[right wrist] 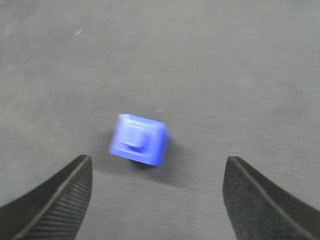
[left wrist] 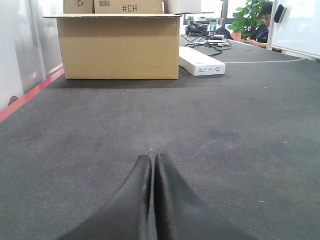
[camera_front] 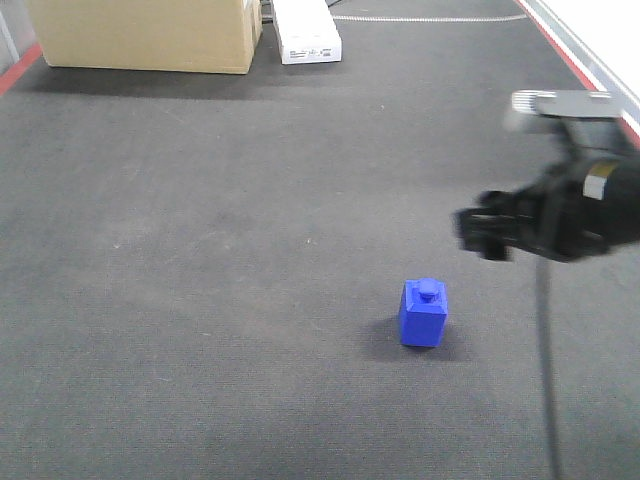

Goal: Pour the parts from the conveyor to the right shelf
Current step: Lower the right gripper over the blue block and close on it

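Observation:
One part, a small bright-blue block point(camera_front: 424, 313) with a round stud on top, stands upright on the dark grey conveyor point(camera_front: 220, 250). My right gripper point(camera_front: 478, 232) hovers above and to the right of it, blurred. In the right wrist view the block point(right wrist: 138, 139) lies just beyond the gripper point(right wrist: 158, 160), whose jaws are wide open and empty. My left gripper point(left wrist: 152, 159) is shut on nothing, held level well above the belt point(left wrist: 240, 130); it does not show in the front view. The right shelf is out of view.
A large cardboard box point(camera_front: 150, 35) and a flat white box point(camera_front: 308, 35) stand at the belt's far end. Red strips point(camera_front: 560, 45) run along both long edges. A person point(left wrist: 263, 27) sits beyond the far right, beside a plant.

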